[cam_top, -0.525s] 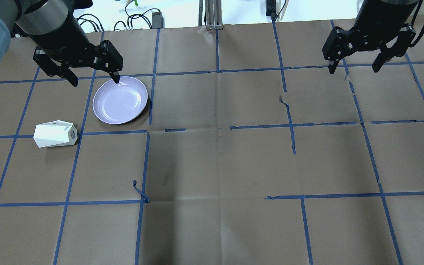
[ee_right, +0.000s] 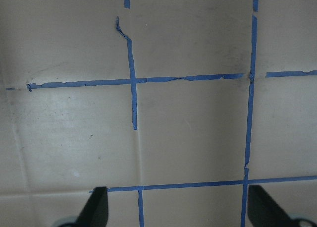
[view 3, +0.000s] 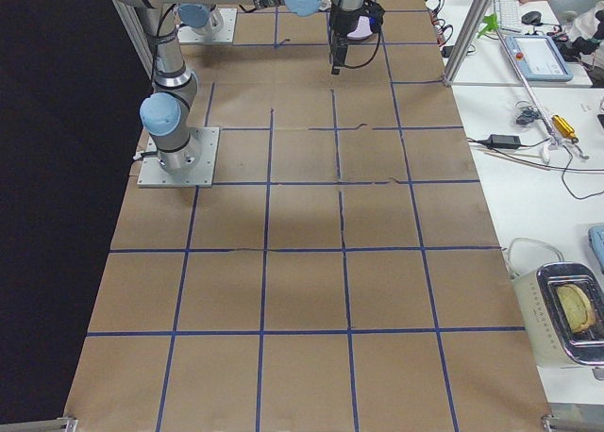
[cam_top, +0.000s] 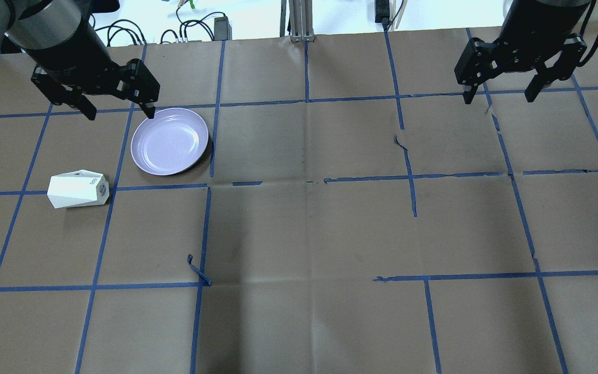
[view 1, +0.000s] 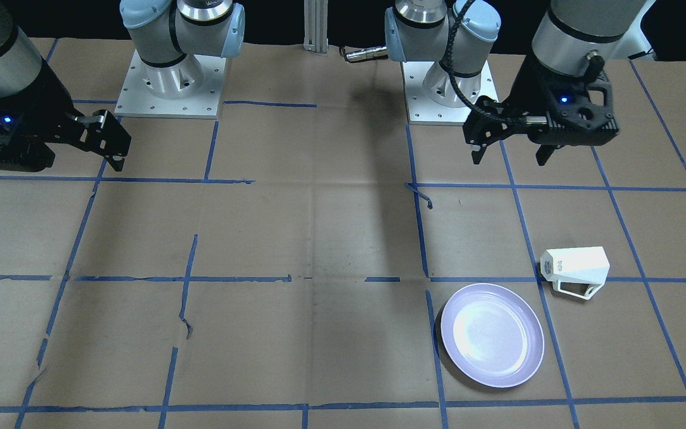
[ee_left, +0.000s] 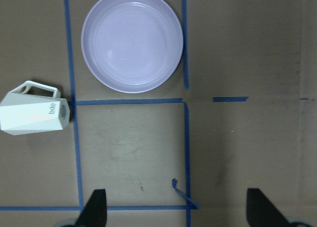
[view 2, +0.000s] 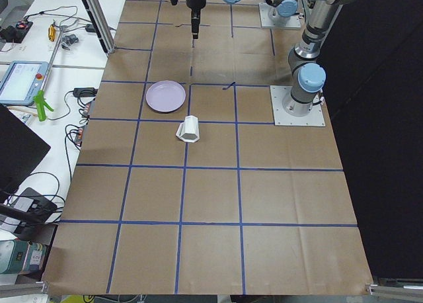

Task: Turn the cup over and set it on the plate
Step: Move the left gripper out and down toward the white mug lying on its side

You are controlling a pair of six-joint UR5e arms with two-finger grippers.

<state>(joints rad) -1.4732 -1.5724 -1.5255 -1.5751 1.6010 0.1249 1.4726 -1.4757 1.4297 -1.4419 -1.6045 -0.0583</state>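
Approach step, nothing grasped yet. The cup [cam_top: 78, 190] lay on its side on the surface [cam_top: 309, 234], near the plate [cam_top: 170, 141] but not touching it. Left jaws hung spread above that area; right jaws were spread too, well apart from both. Next, we judged, the left jaws must descend on the cup and right it.

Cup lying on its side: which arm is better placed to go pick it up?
Left. The left gripper hangs open by the plate, on the same side of the table as the cup; the right gripper, also open, is far across it.
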